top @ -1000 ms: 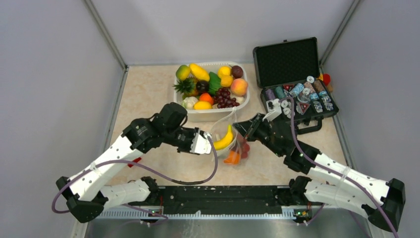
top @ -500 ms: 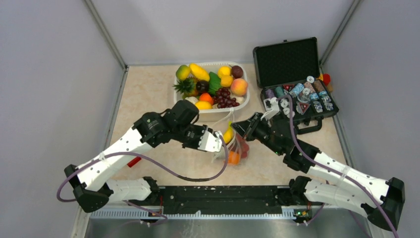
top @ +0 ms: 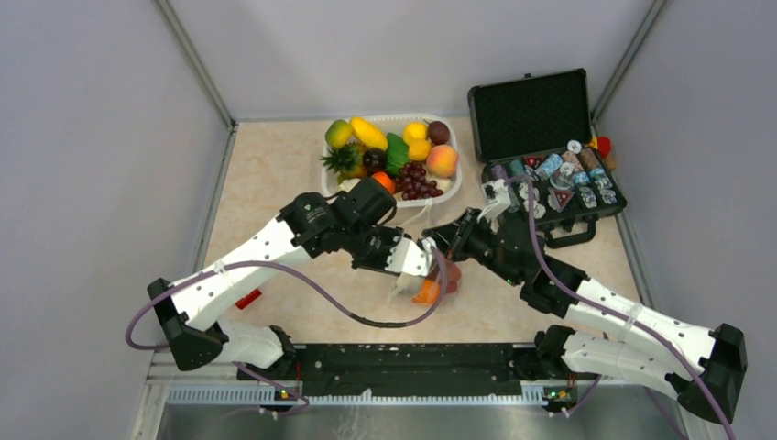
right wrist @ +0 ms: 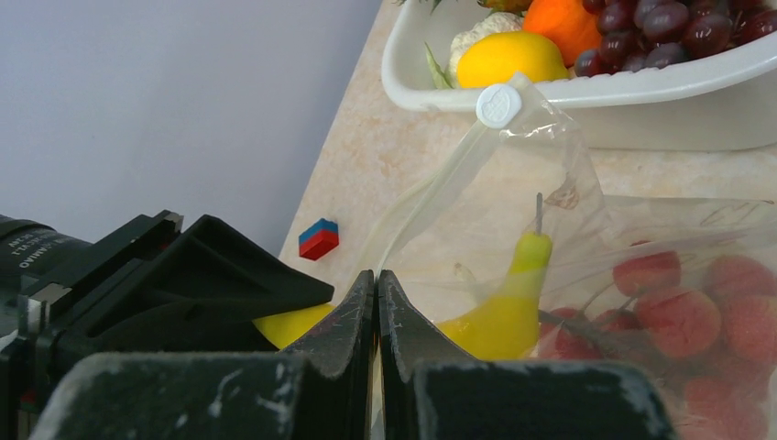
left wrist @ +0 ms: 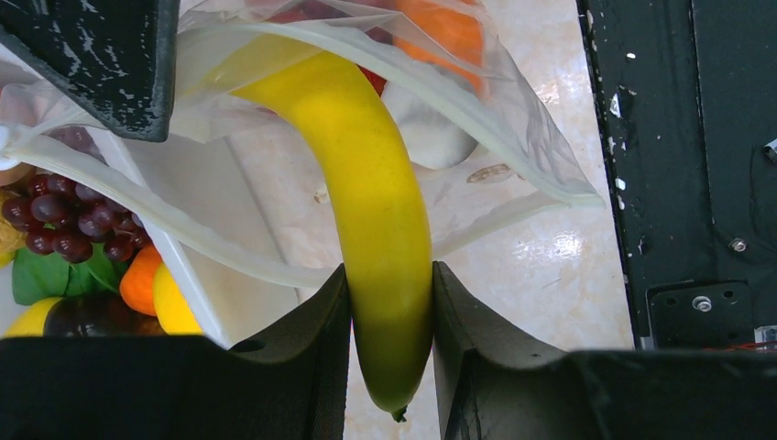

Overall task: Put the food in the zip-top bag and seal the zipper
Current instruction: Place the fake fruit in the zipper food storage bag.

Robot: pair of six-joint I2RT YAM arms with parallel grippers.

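The left gripper (left wrist: pixel 389 307) is clamped on the banana (left wrist: pixel 376 183) near one end, the other end already inside the bag (left wrist: pixel 513 128) — gripping low leaves most of the fruit free to slide in. The right gripper (right wrist: pixel 377 298), fingers pressed together on the bag's rim, lifts it so the mouth gapes. The bag lies just before the tub (right wrist: pixel 632 92), strawberries (right wrist: pixel 646 273) inside — not yet sealed.

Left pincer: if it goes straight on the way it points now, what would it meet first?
Probably the bag mouth: the banana that the left pincer grips reaches into it. Depth is unclear.
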